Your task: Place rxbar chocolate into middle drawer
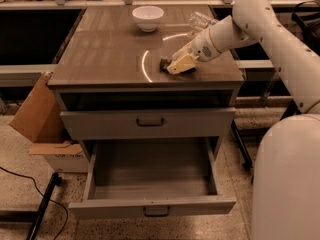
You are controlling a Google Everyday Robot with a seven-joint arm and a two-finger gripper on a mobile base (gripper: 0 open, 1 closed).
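On the surface (105, 54) of the grey cabinet, toward its front right corner as you see it, your tool (179, 64) sits low, its pale yellow tip down at the top. The arm (265, 29) comes in from the right. Its thick white link slopes down from the upper right, and the wrist angles down and to the left, so the tool points at the front of the cabinet top.

The rxbar chocolate (163, 64) lies on the surface right at the tool's tip, a small dark shape showing just left of it. You cannot tell whether the tool is spread, pressed together or pinching the bar.

Below, the middle drawer (152, 207) is pulled well out, its grey inside open to view. The upper drawer front (147, 123) above it is closed. At the back of the surface stands a white bowl (148, 18), and a clear plastic bottle (199, 21) lies just behind the arm's wrist. A cardboard box (35, 111) leans beside the cabinet's left side.
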